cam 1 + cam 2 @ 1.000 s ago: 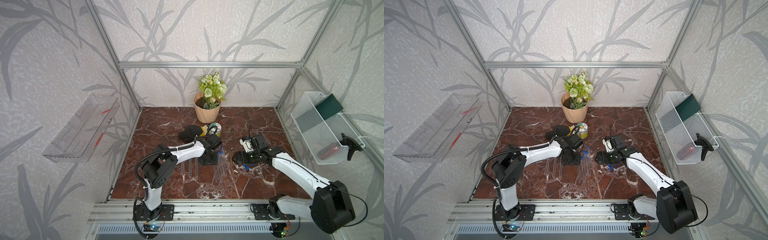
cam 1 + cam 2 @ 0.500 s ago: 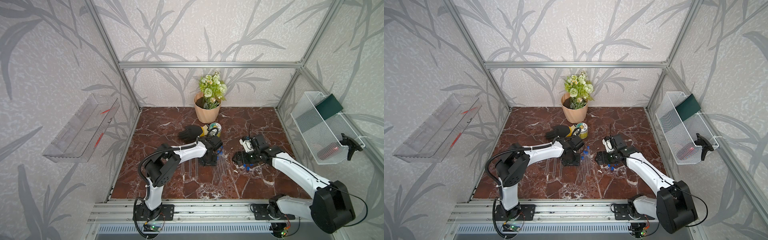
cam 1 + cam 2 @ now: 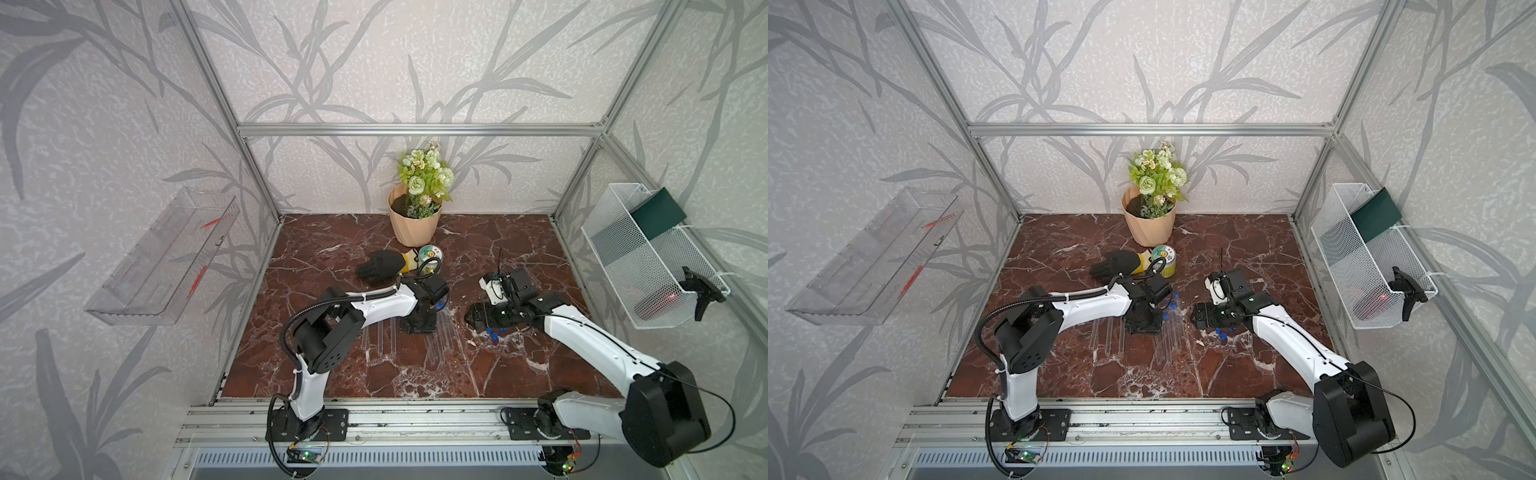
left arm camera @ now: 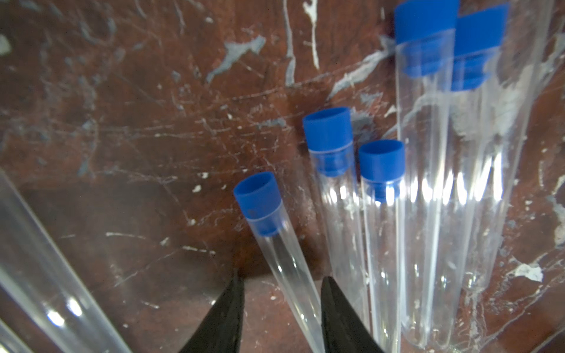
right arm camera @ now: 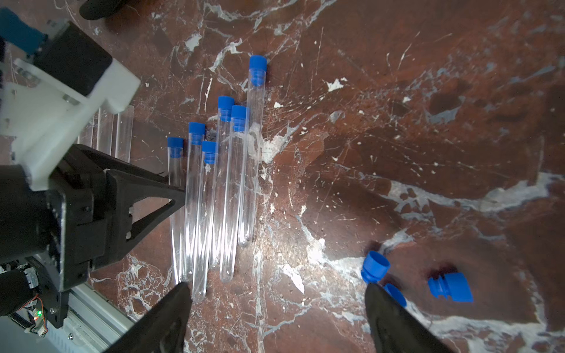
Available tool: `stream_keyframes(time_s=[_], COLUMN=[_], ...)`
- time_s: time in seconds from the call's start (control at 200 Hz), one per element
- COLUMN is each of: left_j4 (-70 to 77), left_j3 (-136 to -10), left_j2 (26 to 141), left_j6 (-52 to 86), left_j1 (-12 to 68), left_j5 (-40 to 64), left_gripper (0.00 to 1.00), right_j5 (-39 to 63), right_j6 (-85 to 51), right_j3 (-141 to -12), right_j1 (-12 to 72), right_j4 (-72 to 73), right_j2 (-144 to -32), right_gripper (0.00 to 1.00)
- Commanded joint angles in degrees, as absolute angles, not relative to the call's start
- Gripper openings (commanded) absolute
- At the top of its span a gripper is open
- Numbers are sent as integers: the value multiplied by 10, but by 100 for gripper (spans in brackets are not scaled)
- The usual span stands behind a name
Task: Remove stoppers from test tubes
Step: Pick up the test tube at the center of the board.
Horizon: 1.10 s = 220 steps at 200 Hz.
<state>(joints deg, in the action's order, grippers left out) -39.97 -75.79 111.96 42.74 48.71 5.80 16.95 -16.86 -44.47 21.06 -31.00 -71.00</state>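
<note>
A stoppered test tube (image 4: 282, 259) lies between the left jaws.

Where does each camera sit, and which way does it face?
Top views: high behind the arm bases, looking down on the marble table; both arms show.
Left wrist: on the left arm, facing stoppered test tubes; left end effector tips show.
Right wrist: on the right arm, facing the table; right end effector tips show.
Shared: both wrist views show the same stoppered tubes.
</note>
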Motion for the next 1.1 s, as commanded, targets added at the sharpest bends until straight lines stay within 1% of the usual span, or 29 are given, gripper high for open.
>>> stream_keyframes(time_s=[0.0, 0.23, 0.7, 0.83, 1.095], left_j4=[-435, -445, -476, -478, -466], left_j3=[-766, -763, -773, -770, -748], left_j2=[1134, 1127, 1133, 1131, 1126], left_j6=[413, 407, 391, 395, 411], left_j1=[489, 486, 489, 493, 507], left_j5=[36, 35, 22, 25, 32], left_gripper=[40, 35, 35, 37, 37], right_j5=[160, 154, 154, 154, 155], right_j6=[-165, -165, -169, -170, -170], right_j3=[-439, -438, -433, -433, -440], right_j1=[210, 207, 205, 205, 205], right_j4=[-303, -300, -295, -294, -295], right_j2=[-692, -686, -684, -687, -699], right_gripper=[89, 89, 89, 89, 91])
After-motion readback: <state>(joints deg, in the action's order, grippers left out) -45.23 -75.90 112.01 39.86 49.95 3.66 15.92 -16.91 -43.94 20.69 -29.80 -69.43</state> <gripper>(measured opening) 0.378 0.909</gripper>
